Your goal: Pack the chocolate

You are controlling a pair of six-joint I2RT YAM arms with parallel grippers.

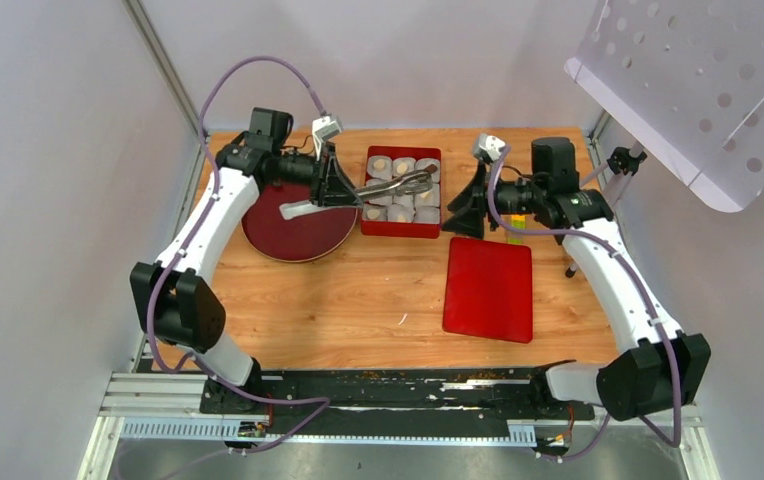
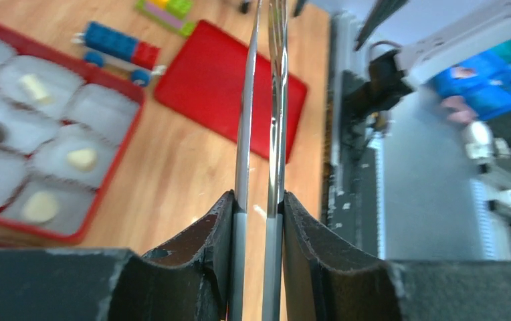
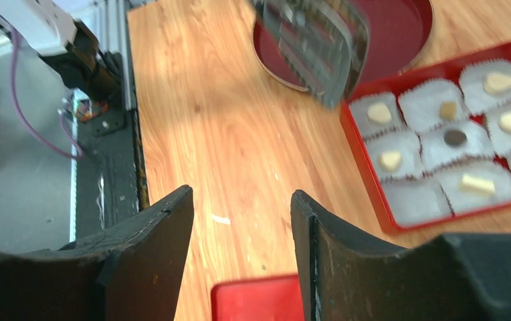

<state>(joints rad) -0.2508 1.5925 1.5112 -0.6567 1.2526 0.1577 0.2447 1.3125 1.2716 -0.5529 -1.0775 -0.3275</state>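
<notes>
Metal tongs point(image 1: 398, 187) sit clamped in our left gripper point(image 2: 257, 207) above the red box point(image 1: 400, 231) of chocolate point(image 3: 390, 160), while our right gripper point(image 3: 243, 204) gapes empty.

Setting: robotics lab test cell. Wooden tabletop point(image 1: 358, 300) boxed in by plain white walls point(image 1: 48, 150); aluminium rail point(image 1: 158, 395) along near edge; perforated panel point(image 1: 698, 80) overhead; left arm point(image 1: 198, 230), right arm point(image 1: 618, 270) bolted on

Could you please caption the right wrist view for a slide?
Open right gripper over the table; at right, the red box holds chocolate in paper cups.
</notes>
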